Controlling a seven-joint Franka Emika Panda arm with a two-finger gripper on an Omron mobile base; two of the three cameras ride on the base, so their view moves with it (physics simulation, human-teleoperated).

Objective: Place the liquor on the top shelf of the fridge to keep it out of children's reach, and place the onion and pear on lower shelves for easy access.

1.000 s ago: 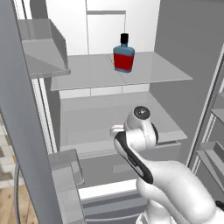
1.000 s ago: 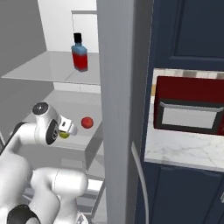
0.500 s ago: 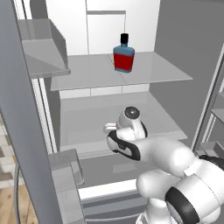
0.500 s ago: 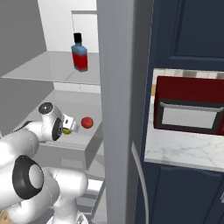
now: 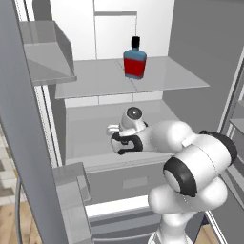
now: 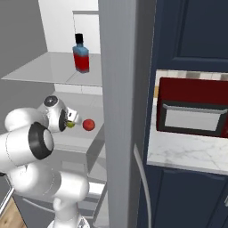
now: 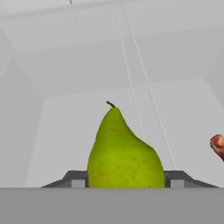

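The blue liquor (image 5: 134, 59) (image 6: 81, 55) bottle stands upright on the fridge's top shelf (image 5: 90, 81) (image 6: 44, 69). On the lower shelf (image 5: 86, 136) (image 6: 84, 140) lies the red onion (image 6: 89, 124) (image 7: 218, 145). My gripper (image 6: 70, 122) (image 7: 125, 183) reaches in over that lower shelf, shut on the yellow-green pear (image 7: 124, 153) (image 6: 71, 124). The pear stands stem up between the fingertips (image 7: 77, 182), just left of the onion and apart from it. From the left base camera, my hand (image 5: 126, 140) hides the pear and the onion.
Door bins (image 5: 47, 57) (image 5: 71, 186) hang on the open left door. A drawer front (image 5: 136, 181) sits under the lower shelf. The grey fridge door edge (image 6: 122, 111) stands right of the arm. Beyond it are a red appliance (image 6: 191, 107), marble counter (image 6: 187, 153) and navy cabinets (image 6: 196, 31).
My arm has stretched deeper into the fridge and a little leftward over the lower shelf, with the pear still held. Liquor and onion have not moved.
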